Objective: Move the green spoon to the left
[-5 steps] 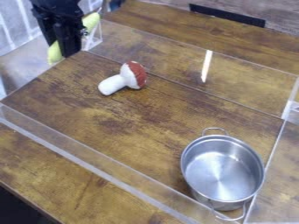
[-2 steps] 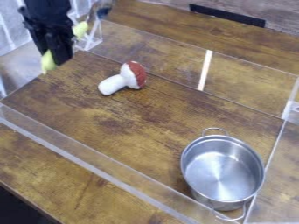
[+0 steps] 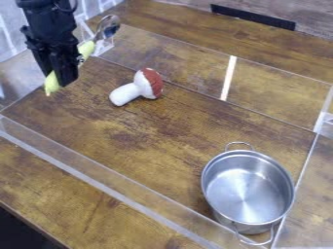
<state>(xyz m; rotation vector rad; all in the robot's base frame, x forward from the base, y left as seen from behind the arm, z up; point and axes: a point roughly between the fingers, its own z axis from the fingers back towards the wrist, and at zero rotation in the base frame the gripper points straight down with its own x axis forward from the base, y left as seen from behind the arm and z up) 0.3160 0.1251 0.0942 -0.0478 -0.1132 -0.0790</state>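
On the camera view, I've got my fingers [image 3: 65,64] up at the upper left, closed down on the green spoon [image 3: 54,84]! One yellow-green end pokes out below them, another bit shows just to the right, and the silvery part [image 3: 108,23] is up above. The spoon is near the left edge of the wooden desk [image 3: 156,146]; whether it touches the wood, I can't tell. Over to the right lies the red-capped mushroom [image 3: 136,88], well apart from the steel pot [image 3: 247,189] at lower right.
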